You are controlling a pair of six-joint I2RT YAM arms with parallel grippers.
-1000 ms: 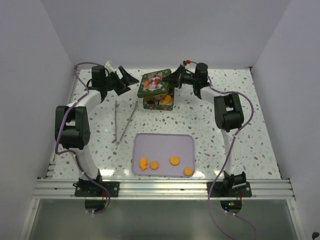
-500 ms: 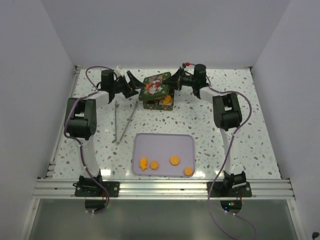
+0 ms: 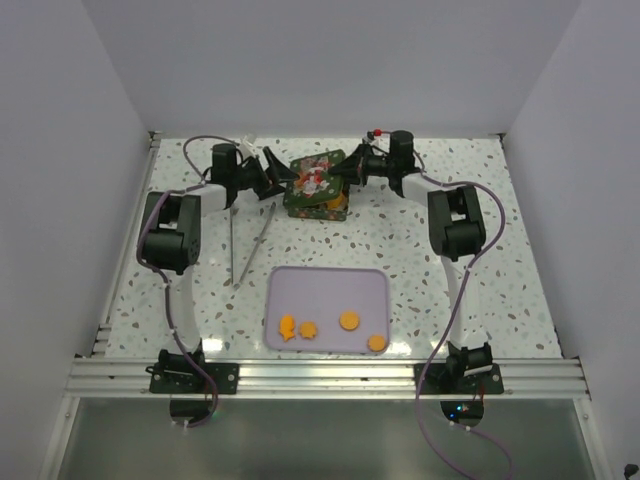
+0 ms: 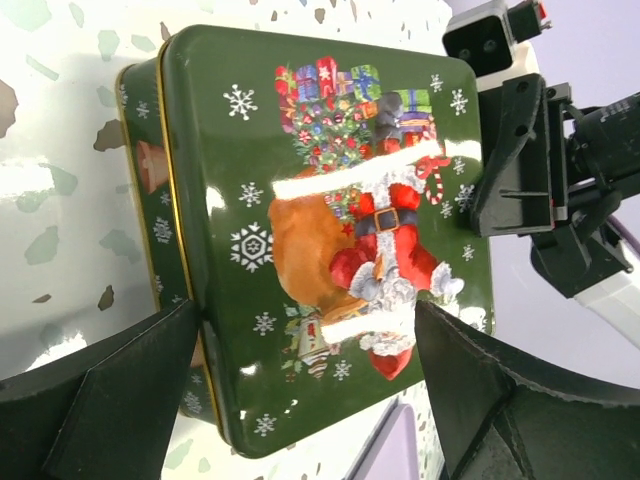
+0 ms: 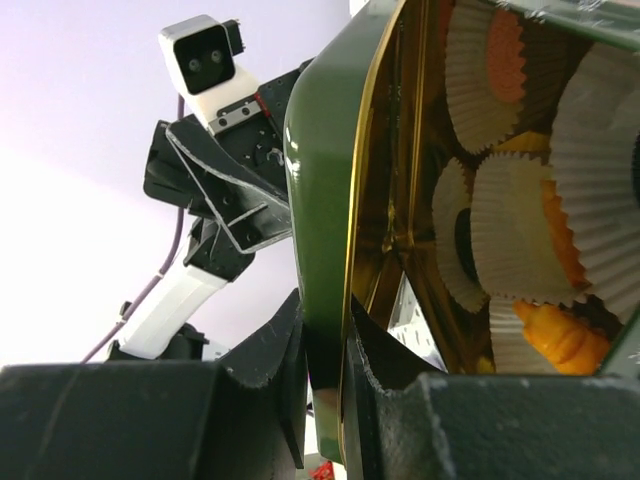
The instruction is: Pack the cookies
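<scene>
A green rectangular metal tin sits at the far middle of the speckled white table, with its green picture-printed lid on top, raised at the right edge. Inside are white fluted paper cups holding cookies. The left pincer is left of the tin; the right pincer, on the right, grips the lid's edge. Nearer the arm bases a lavender rectangular plastic tray carries four more cookies. Long metal tongs lie to the tray's left.

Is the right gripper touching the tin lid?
Touching. The right wrist view shows the right gripper pinching the lid rim between its jaws.

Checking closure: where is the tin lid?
Top view, far centre: the lid lies tilted on the tin, right end effector pinching its edge, beyond the tray.
</scene>
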